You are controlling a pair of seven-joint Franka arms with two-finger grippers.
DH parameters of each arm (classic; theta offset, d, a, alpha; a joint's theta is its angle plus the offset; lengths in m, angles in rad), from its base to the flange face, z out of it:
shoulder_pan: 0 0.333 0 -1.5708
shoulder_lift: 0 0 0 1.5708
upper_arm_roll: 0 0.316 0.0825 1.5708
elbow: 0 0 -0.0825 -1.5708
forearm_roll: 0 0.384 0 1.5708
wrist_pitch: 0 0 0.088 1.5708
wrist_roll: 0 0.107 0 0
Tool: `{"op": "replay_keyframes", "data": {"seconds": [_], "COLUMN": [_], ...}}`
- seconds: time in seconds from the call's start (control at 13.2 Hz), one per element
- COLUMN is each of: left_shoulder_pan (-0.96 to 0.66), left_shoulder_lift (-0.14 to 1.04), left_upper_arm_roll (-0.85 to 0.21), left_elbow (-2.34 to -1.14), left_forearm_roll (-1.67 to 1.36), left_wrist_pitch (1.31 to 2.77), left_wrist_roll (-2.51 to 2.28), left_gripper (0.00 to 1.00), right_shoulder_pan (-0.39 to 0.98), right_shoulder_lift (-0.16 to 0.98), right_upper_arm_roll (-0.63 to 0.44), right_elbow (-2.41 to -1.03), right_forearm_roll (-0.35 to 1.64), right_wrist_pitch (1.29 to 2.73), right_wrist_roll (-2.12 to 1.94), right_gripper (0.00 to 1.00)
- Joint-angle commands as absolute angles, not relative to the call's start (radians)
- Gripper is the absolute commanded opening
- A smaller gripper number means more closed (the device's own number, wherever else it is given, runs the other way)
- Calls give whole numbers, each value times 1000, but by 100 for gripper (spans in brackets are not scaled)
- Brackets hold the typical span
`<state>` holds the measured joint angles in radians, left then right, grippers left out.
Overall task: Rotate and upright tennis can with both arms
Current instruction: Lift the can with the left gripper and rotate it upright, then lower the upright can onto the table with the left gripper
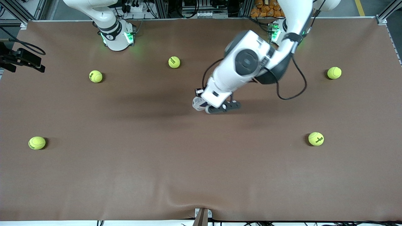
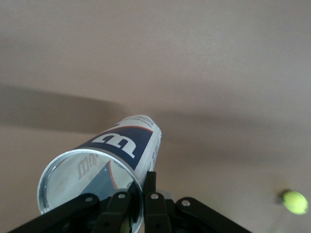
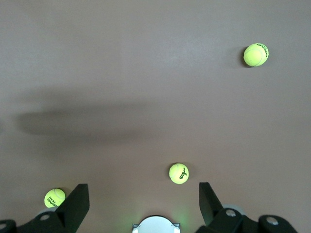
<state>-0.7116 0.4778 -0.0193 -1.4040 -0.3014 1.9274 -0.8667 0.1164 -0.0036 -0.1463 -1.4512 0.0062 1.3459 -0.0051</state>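
The left gripper (image 1: 223, 107) is over the middle of the brown cloth-covered counter (image 1: 157, 163), its jaws closed on the slim white-and-navy tennis can with the silver metal rim (image 2: 104, 162), gripping it at the open rim end. In the left wrist view the can hangs tilted, mouth toward the camera and closed end pointing down at the counter (whether that end touches the cloth or is just above it I cannot tell). From the front camera only a small white and navy patch of the can (image 1: 198, 103) shows beside the wrist; the left arm's forearm covers the rest. The right gripper (image 3: 144, 204) waits with its jaws wide apart and nothing between them, looking down on three tennis balls on the counter near its green-lit base; the front view cuts it off entirely. To do this step well, I judge the left arm should hold the rim firmly while turning, let the closed end settle flat, and release only once the tube stands square, since a rim pinch on thin metal may slip. Yellow-green tennis balls (image 1: 95, 76) lie scattered well apart from the can.
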Motion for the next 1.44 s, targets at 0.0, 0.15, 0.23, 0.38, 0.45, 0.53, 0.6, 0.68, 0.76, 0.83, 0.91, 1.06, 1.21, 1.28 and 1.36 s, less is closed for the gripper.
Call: {"op": "replay_keyframes", "data": {"seconds": [0.0, 0.15, 0.23, 0.38, 0.45, 0.53, 0.6, 0.68, 0.76, 0.83, 0.91, 1.06, 1.21, 1.28, 1.36], "left_shoulder_pan": [-781, -828, -840, -851, -867, -871, -871, -871, -873, -879, -887, -887, -888, -887, -887], "left_shoulder_lift": [489, 512, 524, 544, 557, 564, 569, 577, 581, 592, 594, 595, 598, 598, 600], "left_upper_arm_roll": [-5, -3, -3, -5, -2, -2, -2, -5, -3, -3, -2, -2, -2, -2, -2], "left_elbow": [-1390, -1390, -1390, -1390, -1388, -1388, -1387, -1387, -1388, -1387, -1387, -1388, -1387, -1388, -1388], "left_forearm_roll": [-168, -68, -40, -31, -29, -31, -32, -32, -32, -31, -29, -31, -31, -31, -31], "left_wrist_pitch": [1898, 1885, 1881, 1881, 1882, 1893, 1908, 1920, 1924, 1924, 1924, 1925, 1925, 1927, 1933], "left_wrist_roll": [-1021, -1116, -1147, -1187, -1202, -1210, -1222, -1227, -1229, -1229, -1229, -1238, -1241, -1241, -1241], "left_gripper": [0, 0, 0, 0, 0, 0, 0, 0, 0, 0, 0, 0, 0, 3, 13], "right_shoulder_pan": [120, 118, 117, 117, 117, 118, 118, 118, 118, 118, 118, 118, 120, 120, 121], "right_shoulder_lift": [-12, -12, -12, -11, -11, -11, -9, -9, -9, -9, -9, -9, -9, -9, -9], "right_upper_arm_roll": [-149, -150, -150, -150, -150, -150, -150, -150, -150, -150, -150, -150, -150, -150, -150], "right_elbow": [-1457, -1457, -1457, -1457, -1457, -1457, -1457, -1457, -1457, -1457, -1457, -1457, -1457, -1457, -1457], "right_forearm_roll": [-12, -12, -12, -12, -12, -12, -12, -12, -12, -12, -12, -12, -12, -12, -12], "right_wrist_pitch": [1348, 1350, 1351, 1350, 1350, 1350, 1350, 1350, 1350, 1350, 1350, 1350, 1350, 1350, 1350], "right_wrist_roll": [2, 2, 2, 2, 2, 2, 2, 2, 2, 2, 2, 2, 2, 2, 2], "right_gripper": [100, 100, 100, 100, 100, 100, 100, 100, 100, 100, 100, 100, 100, 100, 100]}}
